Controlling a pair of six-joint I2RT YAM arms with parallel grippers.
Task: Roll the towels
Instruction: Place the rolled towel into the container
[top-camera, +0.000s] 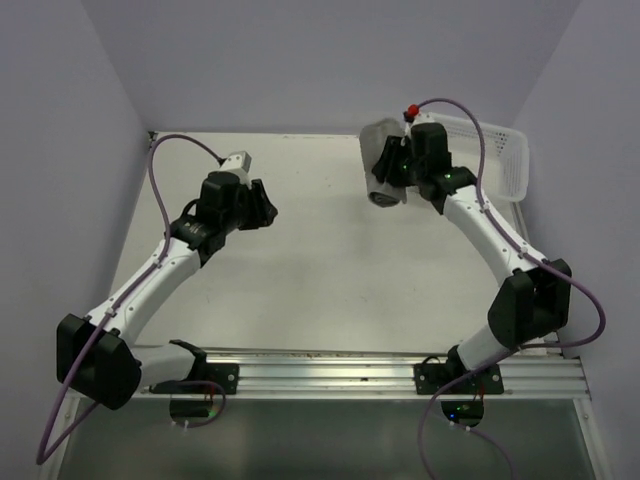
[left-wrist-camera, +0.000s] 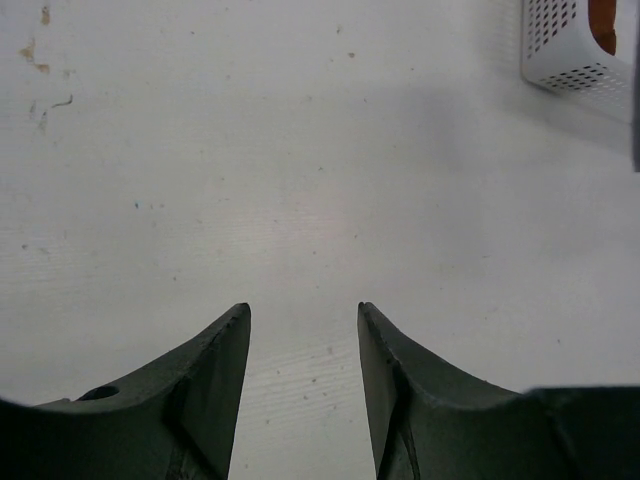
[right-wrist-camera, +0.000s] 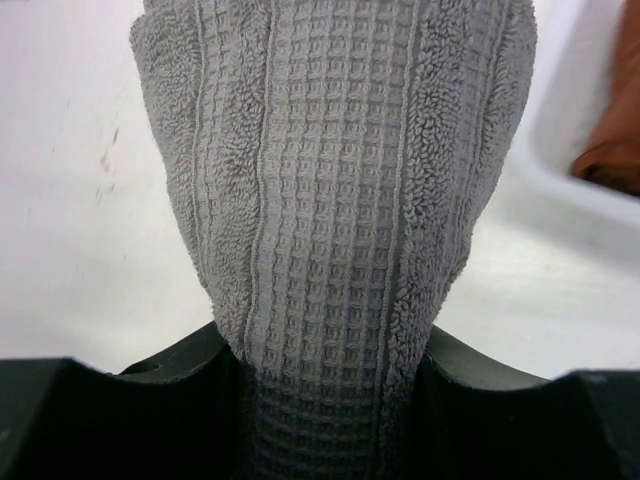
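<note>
My right gripper (top-camera: 385, 172) is shut on the grey towel (top-camera: 378, 160), a rolled cylinder held above the table just left of the white mesh basket (top-camera: 500, 160). In the right wrist view the grey towel (right-wrist-camera: 330, 180) fills the gap between my fingers (right-wrist-camera: 470, 375). The rust-brown towel (right-wrist-camera: 610, 150) lies inside the basket at the right edge; a sliver of it also shows in the left wrist view (left-wrist-camera: 603, 22). My left gripper (top-camera: 265, 205) is open and empty over bare table at the left-centre; in its wrist view the left gripper (left-wrist-camera: 303, 312) has only tabletop between the jaws.
The white table (top-camera: 320, 270) is walled at the back and both sides. The basket stands in the far right corner, its corner visible in the left wrist view (left-wrist-camera: 575, 50). An aluminium rail (top-camera: 380, 375) runs along the near edge by the arm bases.
</note>
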